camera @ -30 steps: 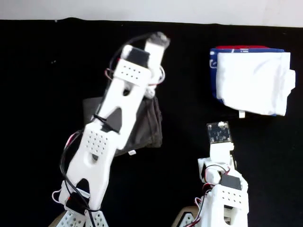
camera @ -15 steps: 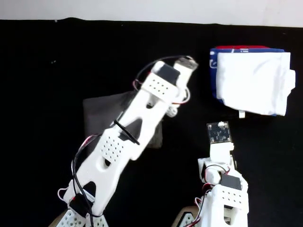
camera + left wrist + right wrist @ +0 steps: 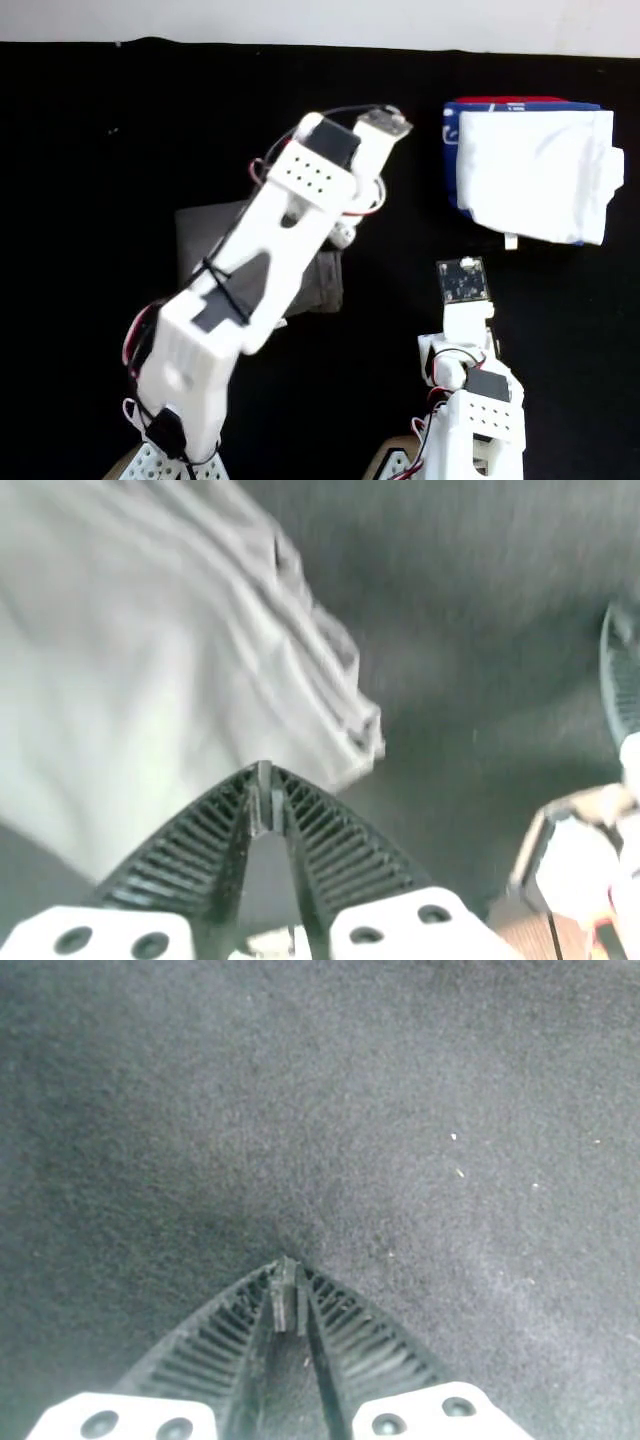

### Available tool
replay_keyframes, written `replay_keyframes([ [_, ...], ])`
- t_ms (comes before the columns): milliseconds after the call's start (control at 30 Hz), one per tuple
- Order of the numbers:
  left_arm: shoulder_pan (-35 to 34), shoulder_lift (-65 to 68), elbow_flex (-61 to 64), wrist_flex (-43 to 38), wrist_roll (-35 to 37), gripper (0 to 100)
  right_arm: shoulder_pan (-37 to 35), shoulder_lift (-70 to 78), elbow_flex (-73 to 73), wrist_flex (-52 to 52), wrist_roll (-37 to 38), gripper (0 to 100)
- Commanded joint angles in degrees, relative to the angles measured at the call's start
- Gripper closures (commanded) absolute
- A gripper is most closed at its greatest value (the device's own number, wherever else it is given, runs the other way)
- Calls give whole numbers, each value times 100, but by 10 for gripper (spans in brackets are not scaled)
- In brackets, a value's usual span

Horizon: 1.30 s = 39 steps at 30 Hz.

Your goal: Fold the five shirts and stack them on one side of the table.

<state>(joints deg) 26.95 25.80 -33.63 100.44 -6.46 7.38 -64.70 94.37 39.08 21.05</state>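
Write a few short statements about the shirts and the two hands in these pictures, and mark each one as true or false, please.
1. A white shirt lies on top of the stack of folded shirts. True.
2. The dark shirt lies on that stack. False: it lies apart from it on the table, partly under the left arm.
3. The right hand is shut above bare table. True.
4. The left hand is wide open. False: its fingers are shut together, above the dark shirt.
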Motion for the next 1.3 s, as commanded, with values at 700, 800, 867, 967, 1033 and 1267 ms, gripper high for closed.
replay_keyframes([
  [700,980,-954,3240,-2602,431,992,145,4,92,-119,-44,991],
  [800,954,-1042,3073,-2470,431,992,145,4,92,-119,-44,991],
  [867,787,-1226,2862,-2189,422,992,145,4,92,-119,-44,991],
  [967,444,-1657,2457,-1767,413,992,145,4,92,-119,-44,991],
  [1033,75,-1956,2193,-1600,404,992,145,4,92,-119,-44,991],
  [1267,-1385,-1938,2580,-1969,404,992,145,4,92,-119,-44,991],
])
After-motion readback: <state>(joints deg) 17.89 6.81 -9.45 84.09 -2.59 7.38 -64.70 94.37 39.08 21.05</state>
